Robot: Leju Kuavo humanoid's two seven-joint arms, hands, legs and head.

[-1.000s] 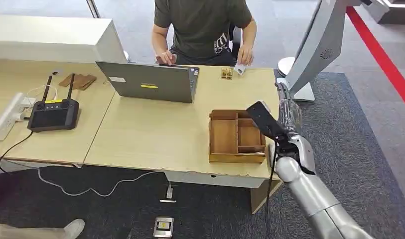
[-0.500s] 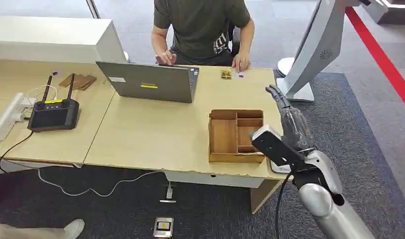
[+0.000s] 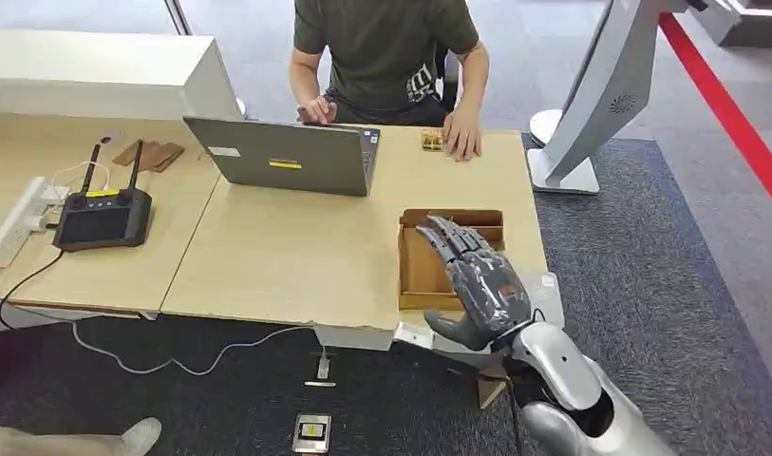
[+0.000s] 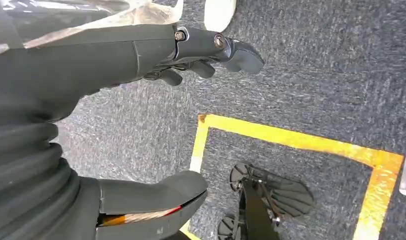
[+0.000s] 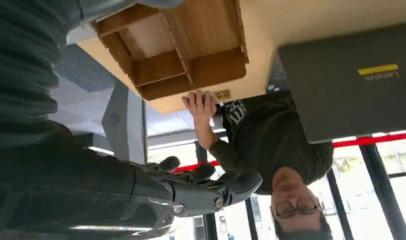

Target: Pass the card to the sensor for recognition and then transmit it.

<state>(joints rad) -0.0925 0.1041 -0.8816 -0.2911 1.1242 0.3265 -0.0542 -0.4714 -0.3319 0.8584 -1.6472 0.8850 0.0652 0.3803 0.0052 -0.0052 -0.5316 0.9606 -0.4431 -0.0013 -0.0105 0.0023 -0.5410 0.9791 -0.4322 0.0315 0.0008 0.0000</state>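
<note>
My right hand (image 3: 479, 281) hovers over the wooden tray (image 3: 423, 269) at the desk's front right, fingers spread and holding nothing. The right wrist view shows its fingers (image 5: 210, 187) apart, well short of the tray (image 5: 191, 70). Across the desk a person's hand (image 3: 462, 142) lies flat on the tabletop beside a small gold object (image 3: 431, 141); the same hand (image 5: 201, 104) covers the spot where the white card was set down, so the card is hidden. My left hand (image 4: 156, 55) hangs over the carpet, thumb and fingers apart, empty.
A grey laptop (image 3: 287, 157) stands open in the desk's middle, and a black controller (image 3: 102, 217) with cables lies at the left. A pale flat device (image 3: 550, 285) sits at the desk's right front corner. A white kiosk stand (image 3: 600, 85) rises to the right.
My right arm swung left from beside the desk's right edge to over the tray. The person put the card down and laid a hand flat over it.
</note>
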